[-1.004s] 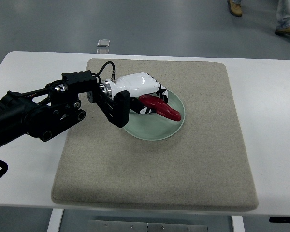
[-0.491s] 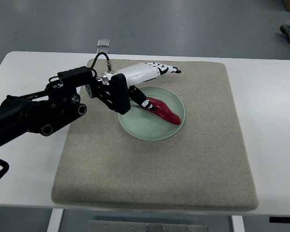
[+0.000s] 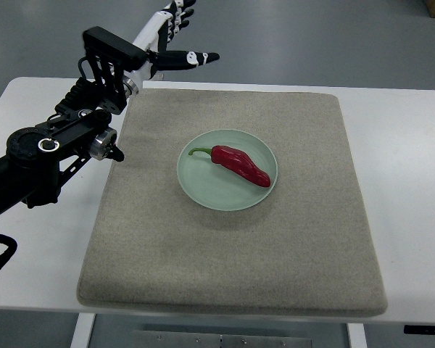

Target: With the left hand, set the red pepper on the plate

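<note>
On the table (image 3: 409, 145), a grey mat (image 3: 232, 261) lies bare at its near edge; mid-mat, the red pepper (image 3: 241, 164) rests on the plate (image 3: 210, 192). Beyond the far-left corner, the left hand (image 3: 172, 36), partly cropped, spreads empty fingers.

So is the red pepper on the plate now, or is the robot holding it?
On the plate. The red pepper lies inside the plate, while the left hand is raised beyond the mat, fingers spread, holding nothing.

Glossy red pepper (image 3: 241, 164) with curled green stem, lying flat and diagonal inside pale green round plate (image 3: 210, 192), stem toward plate's left rim
</note>
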{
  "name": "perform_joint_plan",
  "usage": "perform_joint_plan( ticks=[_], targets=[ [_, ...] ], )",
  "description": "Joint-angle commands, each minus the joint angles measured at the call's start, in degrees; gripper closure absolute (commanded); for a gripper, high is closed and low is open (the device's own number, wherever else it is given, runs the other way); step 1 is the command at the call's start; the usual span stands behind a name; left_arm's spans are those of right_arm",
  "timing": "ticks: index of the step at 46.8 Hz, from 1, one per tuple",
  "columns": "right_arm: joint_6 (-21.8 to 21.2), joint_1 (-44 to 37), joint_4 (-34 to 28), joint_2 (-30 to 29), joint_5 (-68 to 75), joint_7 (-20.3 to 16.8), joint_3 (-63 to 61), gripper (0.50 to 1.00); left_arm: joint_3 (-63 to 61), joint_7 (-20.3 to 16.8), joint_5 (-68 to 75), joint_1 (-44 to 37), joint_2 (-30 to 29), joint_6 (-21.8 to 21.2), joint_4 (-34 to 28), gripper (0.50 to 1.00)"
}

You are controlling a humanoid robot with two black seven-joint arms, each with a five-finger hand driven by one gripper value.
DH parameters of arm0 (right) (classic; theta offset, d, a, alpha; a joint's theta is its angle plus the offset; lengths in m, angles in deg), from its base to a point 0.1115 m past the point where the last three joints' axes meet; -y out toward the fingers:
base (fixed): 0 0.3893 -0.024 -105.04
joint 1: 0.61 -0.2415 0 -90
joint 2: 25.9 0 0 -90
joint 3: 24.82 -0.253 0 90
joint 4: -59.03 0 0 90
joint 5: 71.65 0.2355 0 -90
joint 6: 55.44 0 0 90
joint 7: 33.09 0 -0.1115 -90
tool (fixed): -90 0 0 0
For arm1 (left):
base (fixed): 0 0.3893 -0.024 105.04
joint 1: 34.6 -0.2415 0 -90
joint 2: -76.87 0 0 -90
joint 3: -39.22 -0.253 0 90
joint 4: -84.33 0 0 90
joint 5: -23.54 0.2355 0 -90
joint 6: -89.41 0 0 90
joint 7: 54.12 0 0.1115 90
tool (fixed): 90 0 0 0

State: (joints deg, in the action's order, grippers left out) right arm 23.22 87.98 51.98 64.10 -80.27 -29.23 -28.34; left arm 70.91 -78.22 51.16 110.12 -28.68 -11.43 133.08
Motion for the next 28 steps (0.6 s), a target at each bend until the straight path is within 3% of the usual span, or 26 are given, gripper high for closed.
perform_joint_plan(
  ticks=[1, 9, 18, 28],
  targets=[
    [0.0, 0.0, -0.07, 0.0, 0.0, 0.01, 0.0, 0.568, 2.05, 0.19, -11.33, -0.31, -0.27, 1.08, -1.82, 0.506],
    [0.0, 0.0, -0.07, 0.0, 0.0, 0.01, 0.0, 0.568, 3.64, 0.28, -24.88, -1.37, -0.1, 7.05, -5.16, 0.506],
    [0.0, 0.0, -0.07, 0.0, 0.0, 0.01, 0.0, 0.568, 8.56, 0.28, -29.46, -1.72, 0.25, 15.05, -10.87, 0.506],
    [0.0, 0.0, 0.02, 0.0, 0.0, 0.01, 0.0, 0.568, 9.7, 0.37, -31.22, -3.12, 1.13, 15.94, -11.67, 0.504]
  ],
)
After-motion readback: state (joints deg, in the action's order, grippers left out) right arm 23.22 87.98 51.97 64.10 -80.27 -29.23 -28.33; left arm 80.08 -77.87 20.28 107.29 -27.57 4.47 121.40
